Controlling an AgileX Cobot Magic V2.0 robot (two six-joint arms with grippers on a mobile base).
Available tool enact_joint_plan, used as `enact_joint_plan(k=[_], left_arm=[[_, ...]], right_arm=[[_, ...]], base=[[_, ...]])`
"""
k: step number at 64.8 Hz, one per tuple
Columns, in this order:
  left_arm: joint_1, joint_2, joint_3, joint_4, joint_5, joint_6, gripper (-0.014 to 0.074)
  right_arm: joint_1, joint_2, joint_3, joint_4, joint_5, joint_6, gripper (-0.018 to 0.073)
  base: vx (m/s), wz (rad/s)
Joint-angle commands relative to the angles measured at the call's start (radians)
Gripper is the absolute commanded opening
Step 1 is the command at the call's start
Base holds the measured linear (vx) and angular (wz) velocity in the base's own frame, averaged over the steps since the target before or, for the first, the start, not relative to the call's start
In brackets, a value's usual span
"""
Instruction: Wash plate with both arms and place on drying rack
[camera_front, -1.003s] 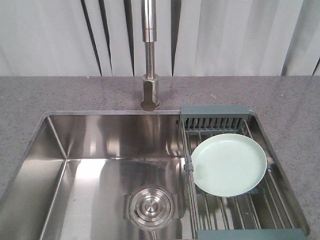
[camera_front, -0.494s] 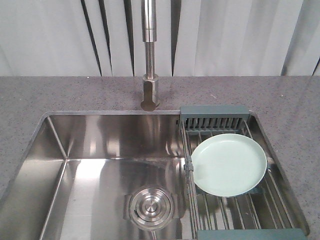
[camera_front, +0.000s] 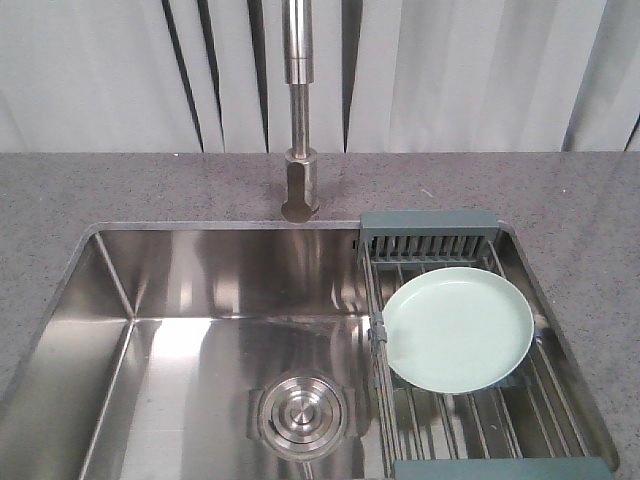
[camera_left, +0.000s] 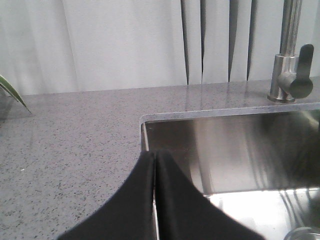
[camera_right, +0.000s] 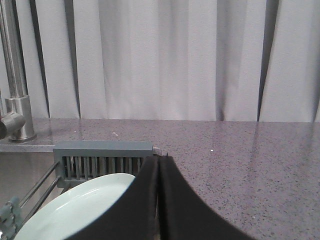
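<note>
**Over the sink, both end effectors closed and empty**

Ahead and to the left of the right end effector (camera_right: 159, 165), the plate (camera_front: 458, 328) lies face up on the rods of the drying rack (camera_front: 428, 232), near the slotted grey-blue end piece. That end effector's two black fingers meet along a thin seam, pressed together with nothing between them. The left end effector (camera_left: 154, 162) looks the same, fingers closed on nothing, and it hangs above the near left corner of the sink (camera_front: 110, 290), well apart from the plate.

Risks, as I judge them: the plate sits loose on smooth rods with its rim partly over the rack's left edge, so a closed end effector nudging it could slide it off into the basin. A pinch on the low rim may slip, especially once wet. The tap (camera_front: 299, 110) stands between the two arms and could be struck during a handover.

Count: one plate, one drying rack, one sink with one drain (camera_front: 302, 415), one tap, one grey speckled bench (camera_front: 150, 190), two end effectors.
</note>
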Motion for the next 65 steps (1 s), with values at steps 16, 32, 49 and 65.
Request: enact_joint_plan(k=[16, 32, 49, 65], left_arm=[[0.003, -0.015, 0.027, -0.004, -0.071, -0.003, -0.0006], [0.003, -0.015, 0.027, -0.004, -0.071, -0.003, -0.0006], [0.003, -0.015, 0.027, -0.004, -0.071, -0.003, -0.0006], [0.003, -0.015, 0.027, -0.004, -0.071, -0.003, -0.0006]], right_arm=[[-0.006, -0.012, 0.002, -0.001, -0.066, -0.001, -0.0006], [-0.006, -0.012, 0.002, -0.001, -0.066, -0.001, -0.0006], [-0.006, -0.012, 0.002, -0.001, -0.066, -0.001, -0.0006], [-0.006, -0.012, 0.002, -0.001, -0.066, -0.001, -0.0006]], base=[[0.00, 0.00], [0.00, 0.00], [0.00, 0.00], [0.00, 0.00]])
